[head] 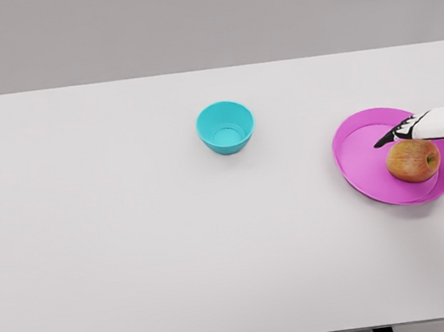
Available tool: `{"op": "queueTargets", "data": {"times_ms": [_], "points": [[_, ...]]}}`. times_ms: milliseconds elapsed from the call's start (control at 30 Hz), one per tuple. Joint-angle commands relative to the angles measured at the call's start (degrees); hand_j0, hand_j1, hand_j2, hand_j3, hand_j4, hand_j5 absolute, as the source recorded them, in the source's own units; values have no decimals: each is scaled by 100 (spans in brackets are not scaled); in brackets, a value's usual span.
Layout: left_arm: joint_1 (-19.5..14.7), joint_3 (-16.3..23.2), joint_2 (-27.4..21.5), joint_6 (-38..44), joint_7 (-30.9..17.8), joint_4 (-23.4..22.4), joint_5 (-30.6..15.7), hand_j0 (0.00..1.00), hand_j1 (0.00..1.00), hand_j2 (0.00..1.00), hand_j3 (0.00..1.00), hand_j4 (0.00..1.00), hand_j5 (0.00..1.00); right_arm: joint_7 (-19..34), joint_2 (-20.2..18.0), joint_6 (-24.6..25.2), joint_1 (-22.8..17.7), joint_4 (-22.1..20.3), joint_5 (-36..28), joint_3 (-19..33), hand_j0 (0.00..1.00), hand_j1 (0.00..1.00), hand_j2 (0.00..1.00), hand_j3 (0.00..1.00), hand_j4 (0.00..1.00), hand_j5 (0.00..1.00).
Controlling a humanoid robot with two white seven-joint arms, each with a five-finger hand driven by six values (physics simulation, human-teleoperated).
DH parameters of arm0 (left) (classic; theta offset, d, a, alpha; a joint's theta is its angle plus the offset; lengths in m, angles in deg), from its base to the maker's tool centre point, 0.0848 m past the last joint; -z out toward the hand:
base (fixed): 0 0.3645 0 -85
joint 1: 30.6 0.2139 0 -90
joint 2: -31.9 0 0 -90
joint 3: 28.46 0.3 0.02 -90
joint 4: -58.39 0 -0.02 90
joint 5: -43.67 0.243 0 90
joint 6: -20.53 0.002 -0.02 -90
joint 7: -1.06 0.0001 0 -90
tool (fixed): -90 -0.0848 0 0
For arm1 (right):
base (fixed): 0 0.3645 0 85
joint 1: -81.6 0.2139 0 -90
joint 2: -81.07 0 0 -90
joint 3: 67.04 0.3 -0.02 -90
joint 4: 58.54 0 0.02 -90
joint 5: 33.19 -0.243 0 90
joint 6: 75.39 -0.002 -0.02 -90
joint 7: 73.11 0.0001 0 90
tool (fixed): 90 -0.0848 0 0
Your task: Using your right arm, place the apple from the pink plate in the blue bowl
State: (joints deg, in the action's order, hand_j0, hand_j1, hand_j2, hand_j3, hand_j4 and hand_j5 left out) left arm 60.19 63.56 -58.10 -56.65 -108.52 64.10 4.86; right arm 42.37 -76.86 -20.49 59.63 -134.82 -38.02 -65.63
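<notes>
White and wide, the desk (137,265) fills most of the head view, and its front edge is the closest thing to the camera. Two dark legs peek out under that front edge. Behind the desk is a plain grey wall.

On the right side of the desk sits the pink plate (359,157). It is round and flat with a low rim. The apple (413,160) rests on the plate, toward its right half. The apple is red and yellow, with a little dip on top.

The right hand (438,147) comes in from the right edge of the picture. Its arm is white and its fingers (389,139) are dark with white bits. The fingers are spread apart around the apple. One set reaches over the back of the apple, and another dark finger hangs by the apple's right side. The hand is spread wide and is not gripping the apple. It is hard to see if any finger touches the apple's skin.

The blue bowl (225,127) stands near the middle of the desk, farther back. It is well apart from the plate, off to the plate's left. It stands upright.
</notes>
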Motion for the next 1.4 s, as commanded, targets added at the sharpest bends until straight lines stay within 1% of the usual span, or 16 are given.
{"op": "queueTargets", "data": {"times_ms": [0, 233, 400, 667, 1367], "points": [[0, -1, 0, 1, -2, 0, -4, 100, 100, 100, 100, 100, 100, 10, 8, 10, 0, 69, -27, 8, 100, 100, 100, 100, 100, 100], [0, -1, 0, 10, -2, 0, -4, 100, 100, 100, 100, 100, 100, 1, 166, 10, 0, 86, -35, 17, 100, 100, 100, 100, 100, 100], [9, -1, 0, 1, -2, 0, -4, 100, 100, 100, 100, 100, 100, -8, 166, 10, 0, 166, -35, 17, 100, 100, 100, 100, 100, 100], [0, -1, 0, 1, -2, 0, -4, 100, 100, 100, 100, 100, 100, -17, 157, 10, -79, 157, -35, 17, 100, 100, 100, 100, 100, 100], [0, -1, 0, 1, -2, 0, -4, 100, 100, 100, 100, 100, 100, 1, 175, 10, -97, 210, -27, 8, 100, 100, 100, 100, 100, 100]]}}
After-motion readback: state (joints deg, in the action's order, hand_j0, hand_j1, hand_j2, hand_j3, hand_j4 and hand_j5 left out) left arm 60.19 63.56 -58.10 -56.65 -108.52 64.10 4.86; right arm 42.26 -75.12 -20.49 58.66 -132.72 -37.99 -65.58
